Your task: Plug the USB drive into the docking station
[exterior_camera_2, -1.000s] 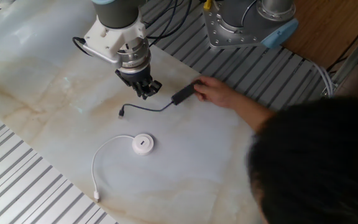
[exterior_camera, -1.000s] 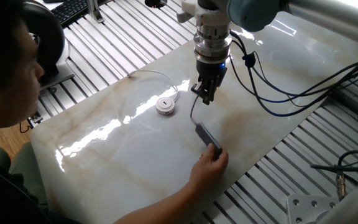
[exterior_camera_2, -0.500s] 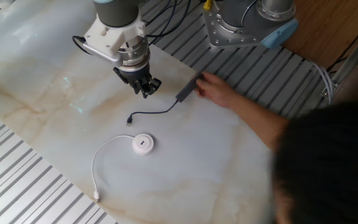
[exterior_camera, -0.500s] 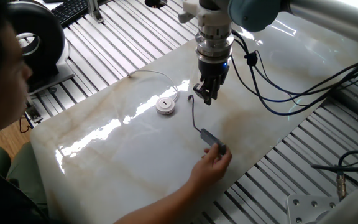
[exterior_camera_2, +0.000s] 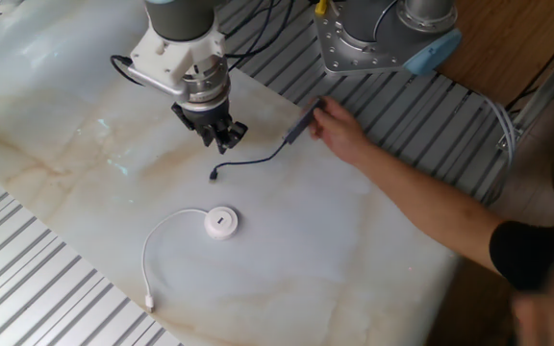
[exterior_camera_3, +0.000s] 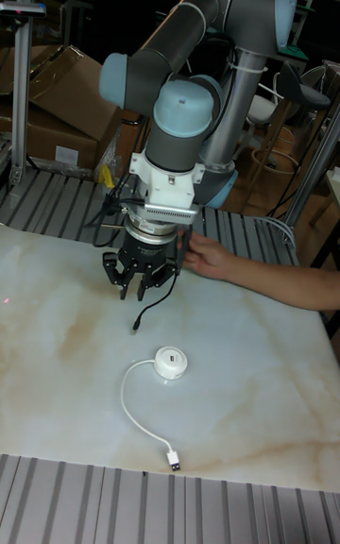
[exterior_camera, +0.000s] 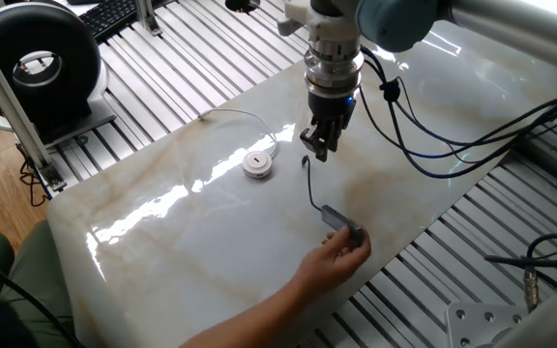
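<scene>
Since earlier, a person's hand (exterior_camera_2: 339, 130) has dragged the USB drive (exterior_camera_2: 296, 134) farther from the docking station (exterior_camera_2: 220, 222). Gripper (exterior_camera_2: 221, 140), empty, jaws unclear, hovers beyond the puck; grasping the plug (exterior_camera_2: 214, 176) comes next.

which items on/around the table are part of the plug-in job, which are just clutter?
Part of the job:
- USB drive, grey bar with black cable, under a person's hand
- docking station, white puck with looping pale wire
- gripper, above the cable's plug end, holding nothing

Just lying about:
- black ring-shaped device off the table's edge
- cardboard boxes behind the arm
</scene>
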Robot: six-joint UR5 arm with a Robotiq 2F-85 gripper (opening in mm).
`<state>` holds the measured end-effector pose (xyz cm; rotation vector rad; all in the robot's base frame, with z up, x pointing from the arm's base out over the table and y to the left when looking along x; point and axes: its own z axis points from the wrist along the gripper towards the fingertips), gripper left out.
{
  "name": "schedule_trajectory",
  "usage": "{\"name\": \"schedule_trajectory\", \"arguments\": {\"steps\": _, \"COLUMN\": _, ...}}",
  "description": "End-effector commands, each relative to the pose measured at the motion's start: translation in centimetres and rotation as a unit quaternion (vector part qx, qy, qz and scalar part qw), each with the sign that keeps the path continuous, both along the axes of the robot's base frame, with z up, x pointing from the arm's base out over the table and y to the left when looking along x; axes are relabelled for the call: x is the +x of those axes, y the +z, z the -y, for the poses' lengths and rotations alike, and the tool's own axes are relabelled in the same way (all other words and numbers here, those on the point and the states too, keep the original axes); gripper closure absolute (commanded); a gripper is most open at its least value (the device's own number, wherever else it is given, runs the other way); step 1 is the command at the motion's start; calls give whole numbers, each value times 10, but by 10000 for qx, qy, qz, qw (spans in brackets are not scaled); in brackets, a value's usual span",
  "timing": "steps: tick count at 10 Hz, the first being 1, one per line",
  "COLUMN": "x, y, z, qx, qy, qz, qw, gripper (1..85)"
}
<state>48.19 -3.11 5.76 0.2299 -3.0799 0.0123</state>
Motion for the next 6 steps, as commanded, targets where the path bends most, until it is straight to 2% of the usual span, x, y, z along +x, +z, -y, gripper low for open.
{"name": "schedule_trajectory", "arguments": {"steps": 1, "x": 8, "y": 0, "z": -3, "qx": 45, "qy": -91, "qz": 132, "qw": 9999, "gripper": 517}}
{"name": "schedule_trajectory", "arguments": {"steps": 3, "x": 12, "y": 1, "z": -9, "qx": 128, "qy": -161, "qz": 193, "qw": 9996, "gripper": 507}}
{"name": "schedule_trajectory", "arguments": {"steps": 4, "x": 14, "y": 2, "z": -16, "qx": 217, "qy": -277, "qz": 222, "qw": 9991, "gripper": 500}}
{"name": "schedule_trajectory", "arguments": {"steps": 5, "x": 14, "y": 5, "z": -32, "qx": 424, "qy": -535, "qz": 225, "qw": 9974, "gripper": 500}}
{"name": "schedule_trajectory", "arguments": {"steps": 6, "x": 19, "y": 6, "z": -35, "qx": 465, "qy": -623, "qz": 305, "qw": 9965, "gripper": 500}}
